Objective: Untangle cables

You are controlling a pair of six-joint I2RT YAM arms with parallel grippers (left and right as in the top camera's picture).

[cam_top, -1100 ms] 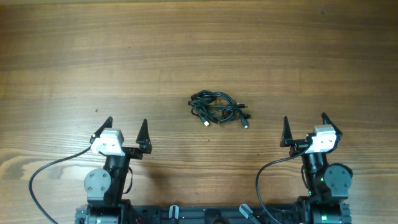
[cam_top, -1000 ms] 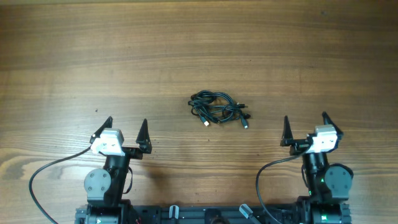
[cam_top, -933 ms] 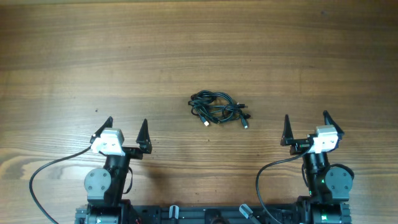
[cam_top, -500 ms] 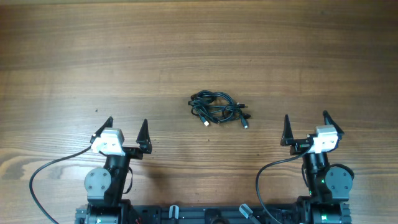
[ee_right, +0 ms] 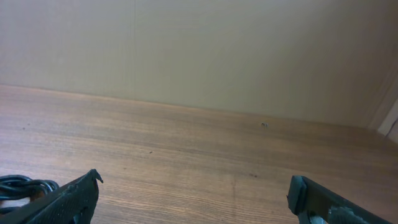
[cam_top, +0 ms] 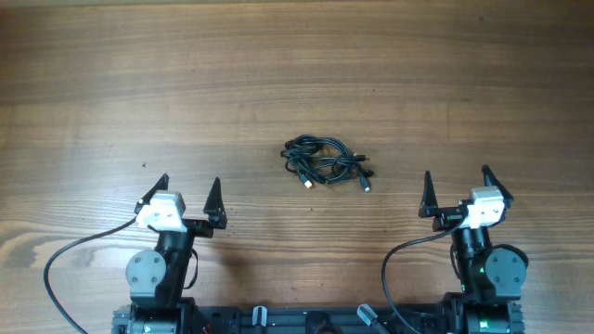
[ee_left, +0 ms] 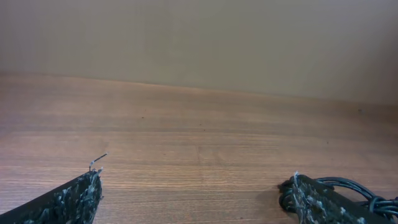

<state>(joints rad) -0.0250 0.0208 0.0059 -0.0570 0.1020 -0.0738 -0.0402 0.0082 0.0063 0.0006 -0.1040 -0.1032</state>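
From above, the cables (cam_top: 326,160) lie in one small black bunch in the middle of the counter (cam_top: 278,74). They are between the two arms and well apart from both. The left end effector (cam_top: 189,184) and the right end effector (cam_top: 455,178) are both spread wide and hold nothing. The bunch is longer from side to side than from front to back. Two little plug ends stick out toward the robot.

In the left wrist view, the cables (ee_left: 356,183) peek out by the right finger.

In the right wrist view, the cables (ee_right: 17,185) sit at the low left.

I think the reach comes next. Each arm should take a different side of the bunch, pinch one loose strand, and pull apart slowly.
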